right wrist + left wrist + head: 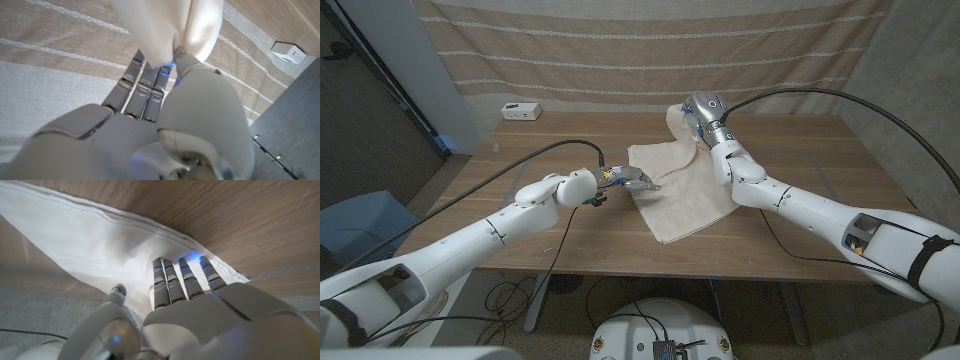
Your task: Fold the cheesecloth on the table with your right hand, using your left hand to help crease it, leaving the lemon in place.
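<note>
Your right hand (698, 110) pinches the cloth (685, 195) by its far corner and holds that corner lifted off the table (800, 160), the rest lying spread mid-table. Your left hand (625, 182) presses the cloth's near-left edge, fingers (172, 282) straight and laid on the fabric, holding nothing. A white box (521, 111) sits far left of the cloth; its markings are unreadable.

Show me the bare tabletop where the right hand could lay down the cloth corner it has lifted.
Bare wood lies on the robot's right of the cheesecloth, out to the table edge, and along the near edge in front of it. The far-left corner is bare up to the white box. It is crowded where the left hand presses the cloth. The right hand holds the raised corner.
</note>
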Robot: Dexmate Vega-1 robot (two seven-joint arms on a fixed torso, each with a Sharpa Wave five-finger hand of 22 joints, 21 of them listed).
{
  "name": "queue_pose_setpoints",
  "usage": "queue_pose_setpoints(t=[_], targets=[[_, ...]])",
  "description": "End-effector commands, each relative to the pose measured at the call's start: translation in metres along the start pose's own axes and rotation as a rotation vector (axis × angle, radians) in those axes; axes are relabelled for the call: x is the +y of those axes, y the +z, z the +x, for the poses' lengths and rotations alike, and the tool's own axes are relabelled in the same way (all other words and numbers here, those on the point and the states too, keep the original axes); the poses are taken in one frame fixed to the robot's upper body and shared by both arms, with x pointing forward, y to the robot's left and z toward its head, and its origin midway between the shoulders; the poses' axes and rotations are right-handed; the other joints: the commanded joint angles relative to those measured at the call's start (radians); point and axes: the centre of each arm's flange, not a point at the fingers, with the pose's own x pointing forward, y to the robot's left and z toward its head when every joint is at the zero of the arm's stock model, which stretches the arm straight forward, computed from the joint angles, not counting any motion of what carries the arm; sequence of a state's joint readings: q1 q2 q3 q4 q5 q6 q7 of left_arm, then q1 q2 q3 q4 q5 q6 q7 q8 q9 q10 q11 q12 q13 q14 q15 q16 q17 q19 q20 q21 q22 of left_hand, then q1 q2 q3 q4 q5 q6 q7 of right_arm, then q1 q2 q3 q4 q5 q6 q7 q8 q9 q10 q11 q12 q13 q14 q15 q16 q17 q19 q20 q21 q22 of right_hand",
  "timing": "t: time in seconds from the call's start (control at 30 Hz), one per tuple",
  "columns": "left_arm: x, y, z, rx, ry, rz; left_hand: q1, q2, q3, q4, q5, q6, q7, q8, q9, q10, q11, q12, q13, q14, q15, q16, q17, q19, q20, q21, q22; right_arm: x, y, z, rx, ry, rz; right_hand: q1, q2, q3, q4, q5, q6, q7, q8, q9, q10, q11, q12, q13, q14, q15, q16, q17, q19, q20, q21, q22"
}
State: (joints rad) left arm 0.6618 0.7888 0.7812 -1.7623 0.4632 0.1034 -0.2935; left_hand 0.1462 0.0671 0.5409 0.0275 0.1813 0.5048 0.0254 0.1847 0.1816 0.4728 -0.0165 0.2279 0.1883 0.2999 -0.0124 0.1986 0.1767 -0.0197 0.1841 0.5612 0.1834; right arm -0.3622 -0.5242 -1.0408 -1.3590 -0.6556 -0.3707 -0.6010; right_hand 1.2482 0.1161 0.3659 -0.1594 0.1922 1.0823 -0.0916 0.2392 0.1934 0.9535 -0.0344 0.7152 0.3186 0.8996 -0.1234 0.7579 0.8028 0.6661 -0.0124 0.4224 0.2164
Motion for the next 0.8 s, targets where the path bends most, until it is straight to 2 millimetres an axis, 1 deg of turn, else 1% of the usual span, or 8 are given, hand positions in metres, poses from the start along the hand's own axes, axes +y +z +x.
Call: queue_pose_setpoints(t=[0.03,0.33,0.5,0.53,0.77,0.8], targets=[[-0.004,-0.004,-0.011,0.01,0.018,-0.021,-0.007,0.004,-0.003,0.003,0.007,-0.008,-0.001,-0.002,0.0,0.002,0.004,0.0,0.006,0.001,0.006,-0.007,0.0,0.008,0.006,-0.005,0.004,-0.016,0.06,0.005,-0.205,-0.041,-0.014,0.009,0.003,0.002,0.002,0.002,0.013,0.0,-0.001,0.004,0.038,-0.036,0.007,0.04,0.01,-0.106,0.012,0.014,-0.003,-0.003,0.009,0.003],[-0.008,-0.006,-0.017,0.012,0.025,-0.033,-0.008,0.004,-0.002,0.001,0.008,-0.018,-0.003,-0.003,0.0,-0.004,0.004,-0.004,0.006,-0.001,0.008,-0.008,-0.001,0.009,0.006,-0.008,0.004,-0.001,0.082,0.002,-0.265,0.015,-0.068,0.015,-0.005,-0.007,-0.002,0.001,0.013,-0.001,-0.005,0.005,0.038,-0.042,0.005,0.043,0.025,-0.105,0.039,0.049,-0.005,-0.003,0.016,0.005],[-0.01,-0.006,-0.019,0.011,0.028,-0.038,-0.008,0.004,-0.002,0.001,0.008,-0.022,-0.002,-0.003,0.0,-0.004,0.006,-0.005,0.006,-0.001,0.008,-0.008,-0.001,0.008,0.008,-0.01,0.004,0.01,0.091,0.004,-0.283,0.045,-0.118,0.016,-0.003,-0.009,-0.001,0.001,0.011,-0.002,-0.009,0.007,0.034,-0.044,0.003,0.046,0.022,-0.104,0.045,0.066,-0.008,-0.004,0.021,0.006],[-0.01,-0.005,-0.019,0.011,0.029,-0.039,-0.008,0.004,-0.001,0.0,0.008,-0.022,-0.001,-0.004,0.0,-0.004,0.006,-0.005,0.006,-0.001,0.008,-0.008,-0.001,0.008,0.008,-0.01,0.004,0.013,0.093,0.004,-0.286,0.052,-0.125,0.018,-0.002,-0.009,-0.001,0.002,0.011,-0.001,-0.009,0.007,0.032,-0.051,0.001,0.046,0.019,-0.104,0.047,0.073,-0.009,-0.005,0.023,0.007],[-0.013,-0.006,-0.022,0.017,0.028,-0.05,-0.008,0.004,-0.001,-0.001,0.008,-0.026,-0.004,-0.003,0.0,-0.004,0.004,-0.006,0.006,-0.001,0.008,-0.009,-0.001,0.009,0.008,-0.012,0.004,0.03,0.104,0.008,-0.299,0.098,-0.175,0.018,0.0,-0.01,0.001,0.003,0.01,-0.004,-0.013,0.007,0.032,-0.053,-0.003,0.044,0.013,-0.105,0.05,0.089,-0.015,-0.006,0.026,0.008],[-0.013,-0.006,-0.022,0.017,0.026,-0.051,-0.008,0.004,-0.001,-0.001,0.008,-0.026,-0.004,-0.003,0.0,-0.003,0.002,-0.006,0.006,-0.002,0.008,-0.009,-0.001,0.009,0.008,-0.012,0.004,0.032,0.105,0.009,-0.299,0.104,-0.178,0.019,0.001,-0.009,0.001,0.003,0.011,-0.004,-0.014,0.007,0.03,-0.05,-0.005,0.043,0.009,-0.105,0.049,0.093,-0.016,-0.006,0.028,0.009]])
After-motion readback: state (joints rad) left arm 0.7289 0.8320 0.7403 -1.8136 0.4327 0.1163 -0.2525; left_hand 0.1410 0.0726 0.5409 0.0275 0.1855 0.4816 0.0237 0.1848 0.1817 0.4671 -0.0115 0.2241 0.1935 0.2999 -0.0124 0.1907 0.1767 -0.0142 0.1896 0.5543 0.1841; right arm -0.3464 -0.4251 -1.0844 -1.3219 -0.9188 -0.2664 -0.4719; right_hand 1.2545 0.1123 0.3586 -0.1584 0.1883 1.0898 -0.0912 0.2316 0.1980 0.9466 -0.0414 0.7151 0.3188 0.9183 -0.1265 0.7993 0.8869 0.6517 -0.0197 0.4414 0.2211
